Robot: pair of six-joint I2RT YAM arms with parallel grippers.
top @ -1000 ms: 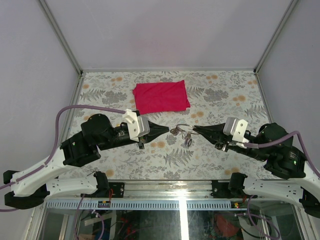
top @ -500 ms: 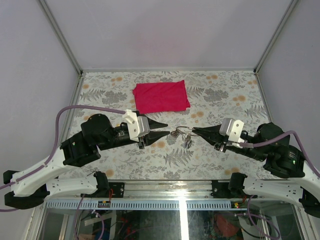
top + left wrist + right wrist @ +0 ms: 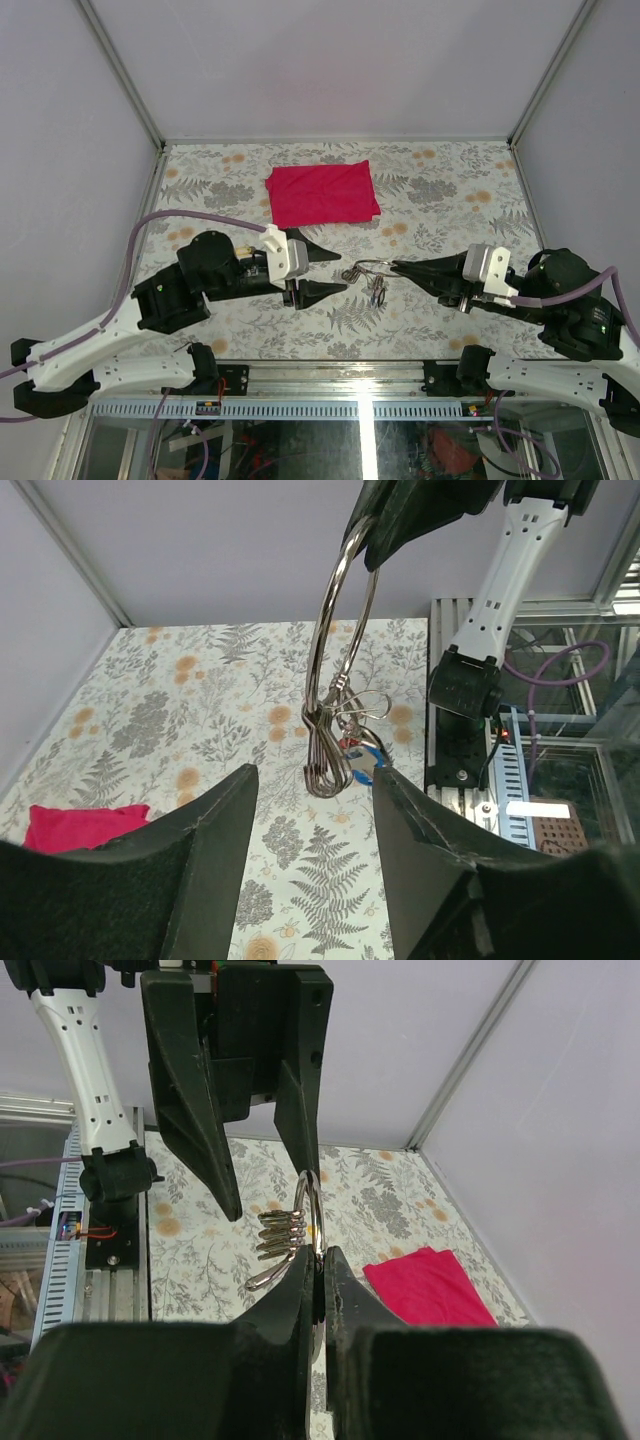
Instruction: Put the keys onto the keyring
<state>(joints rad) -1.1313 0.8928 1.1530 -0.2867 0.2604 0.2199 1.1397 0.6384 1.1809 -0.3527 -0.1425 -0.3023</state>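
Note:
The silver keyring point(image 3: 364, 267) hangs above the middle of the table, pinched at its edge by my right gripper point(image 3: 394, 266), which is shut on it. In the right wrist view the keyring point(image 3: 315, 1198) stands upright out of the right gripper point(image 3: 320, 1256). Several keys point(image 3: 282, 1232) hang bunched on it, and their metal loops and red and blue heads point(image 3: 358, 757) dangle below the keyring point(image 3: 338, 610). My left gripper point(image 3: 333, 268) is open just left of the ring, touching nothing. Its fingers point(image 3: 215, 825) frame the keys from a short distance.
A folded red cloth point(image 3: 322, 193) lies flat at the back middle of the floral table point(image 3: 440, 190). Grey walls close in the left, back and right. The metal rail with the arm bases point(image 3: 360, 380) runs along the near edge.
My left gripper has opened. My right gripper still holds the keyring and has shifted slightly to the right.

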